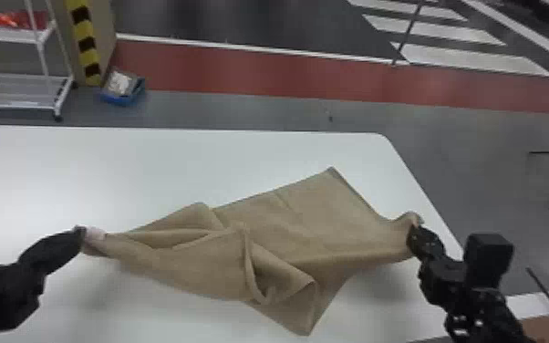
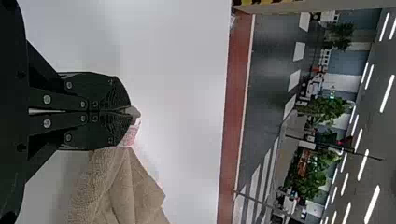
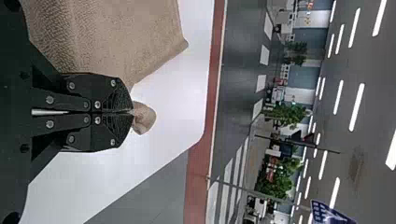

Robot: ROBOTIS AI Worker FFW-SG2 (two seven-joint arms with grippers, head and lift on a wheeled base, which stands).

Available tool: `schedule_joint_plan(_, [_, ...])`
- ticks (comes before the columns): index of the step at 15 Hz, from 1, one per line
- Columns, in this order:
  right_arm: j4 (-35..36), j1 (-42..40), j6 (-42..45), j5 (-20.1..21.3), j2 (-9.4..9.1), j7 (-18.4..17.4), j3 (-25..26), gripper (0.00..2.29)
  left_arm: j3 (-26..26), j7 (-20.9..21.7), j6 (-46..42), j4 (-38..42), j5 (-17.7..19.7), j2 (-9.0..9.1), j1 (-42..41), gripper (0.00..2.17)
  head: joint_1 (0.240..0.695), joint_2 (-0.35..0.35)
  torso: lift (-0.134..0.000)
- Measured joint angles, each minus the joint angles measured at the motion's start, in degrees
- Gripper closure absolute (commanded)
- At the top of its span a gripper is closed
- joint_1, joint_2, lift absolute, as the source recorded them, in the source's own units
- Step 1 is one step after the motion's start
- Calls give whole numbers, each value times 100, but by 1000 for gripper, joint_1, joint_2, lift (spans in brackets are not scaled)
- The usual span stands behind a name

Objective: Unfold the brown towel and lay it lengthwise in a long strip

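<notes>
brown towel (image 1: 296,219): one; claws (image 1: 80,237): two; white table (image 1: 105,173): seemingly one; blue bin (image 1: 121,99): one; wheeled rack (image 1: 13,93): one

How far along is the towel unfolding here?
Partly done: the brown towel is spread fairly flat toward its right side on the table. In hand: the left gripper and right gripper each pinch an end. Remaining: the twisted folds in the middle and the flap nearest the robot need straightening into a long strip.

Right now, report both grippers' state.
Left gripper: closed on the brown cloth towel, at its pale tag.
Right gripper: closed on the towel's opposite end.
</notes>
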State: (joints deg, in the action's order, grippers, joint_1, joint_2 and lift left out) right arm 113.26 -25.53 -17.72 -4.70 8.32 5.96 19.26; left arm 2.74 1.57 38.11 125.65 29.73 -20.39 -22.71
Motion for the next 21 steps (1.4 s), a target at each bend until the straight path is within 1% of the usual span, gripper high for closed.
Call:
schedule_joint_plan(2, [449, -529, -105, 43, -208, -222, 19, 1538, -3, 1, -1, -60, -3, 14, 89, 1517, 695, -253, -123])
schedule_joint_plan(4, [1022, -985, -631, 299, -396, -554, -186, 1538, -87, 1, -17, -82, -10, 59, 166, 1517, 695, -255, -123])
schedule_joint_plan(5, [1182, -1077, -917, 383, -449, -626, -262, 1538, -138, 1, -36, -86, -26, 82, 199, 1517, 695, -256, -123])
schedule_joint_plan(7, [1301, -1149, -1270, 424, -489, -733, -309, 1514, -237, -2, -136, -106, -110, 142, 258, 1517, 695, -267, -123])
schedule_joint_plan(8, [1330, -1195, -1330, 389, -490, -746, -300, 1258, -272, -13, -207, -145, -164, 163, 294, 1514, 695, -270, -123])
schedule_joint_plan(9, [1372, -1258, -1365, 344, -492, -775, -289, 772, -291, -60, -270, -201, -203, 177, 331, 1511, 695, -269, -123])
schedule_joint_plan(10, [1407, -1321, -1373, 305, -495, -843, -284, 269, -308, -134, -396, -273, -225, 194, 355, 1244, 695, -267, -123])
schedule_joint_plan(11, [1427, -1370, -1359, 270, -497, -881, -279, 103, -329, -231, -559, -342, -235, 206, 366, 961, 695, -264, -123])
schedule_joint_plan(12, [1460, -1419, -1351, 208, -498, -896, -255, 103, -360, -314, -756, -415, -251, 216, 368, 819, 695, -259, -123])
schedule_joint_plan(13, [1511, -1461, -1375, 138, -498, -897, -201, 103, -385, -394, -886, -472, -313, 221, 367, 630, 695, -258, -123])
schedule_joint_plan(14, [1548, -1490, -1400, 72, -497, -895, -131, 107, -400, -479, -958, -510, -402, 225, 357, 545, 695, -256, -123])
schedule_joint_plan(15, [1572, -1509, -1412, -11, -494, -894, -31, 107, -403, -549, -1038, -545, -500, 227, 326, 502, 695, -257, -123])
schedule_joint_plan(16, [1581, -1513, -1401, -96, -491, -894, 64, 107, -380, -589, -1100, -564, -549, 228, 284, 502, 695, -259, -123])
schedule_joint_plan(19, [1605, -1480, -1332, -417, -448, -904, 372, 100, -248, -965, -1275, -508, -583, 235, 117, 502, 695, -256, -123])
schedule_joint_plan(21, [1611, -1401, -1214, -601, -410, -909, 471, 107, -240, -1103, -1299, -397, -586, 244, 45, 508, 695, -254, -123])
